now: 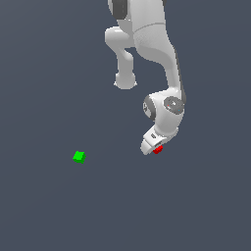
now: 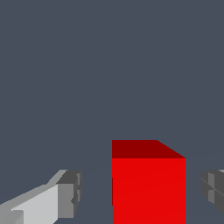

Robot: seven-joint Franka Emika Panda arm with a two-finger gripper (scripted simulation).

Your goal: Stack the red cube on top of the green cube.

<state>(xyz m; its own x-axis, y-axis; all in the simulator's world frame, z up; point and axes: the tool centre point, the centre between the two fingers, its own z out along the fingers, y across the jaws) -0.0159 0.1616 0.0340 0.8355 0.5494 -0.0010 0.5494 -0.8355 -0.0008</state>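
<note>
Fingers [image 2: 70, 192] spread, red cube [image 2: 148, 188] sitting between them with visible gaps on both sides, so no contact yet. Cube looks off-centre in the gap, closer to one pad. In the exterior view the gripper [image 1: 153, 148] is low over the red cube [image 1: 158, 150], which peeks out at its tip. Green cube [image 1: 79, 157] sits well apart, toward the exterior view's left, slightly nearer the camera. My read: close on red next, then lift and carry left to green.
</note>
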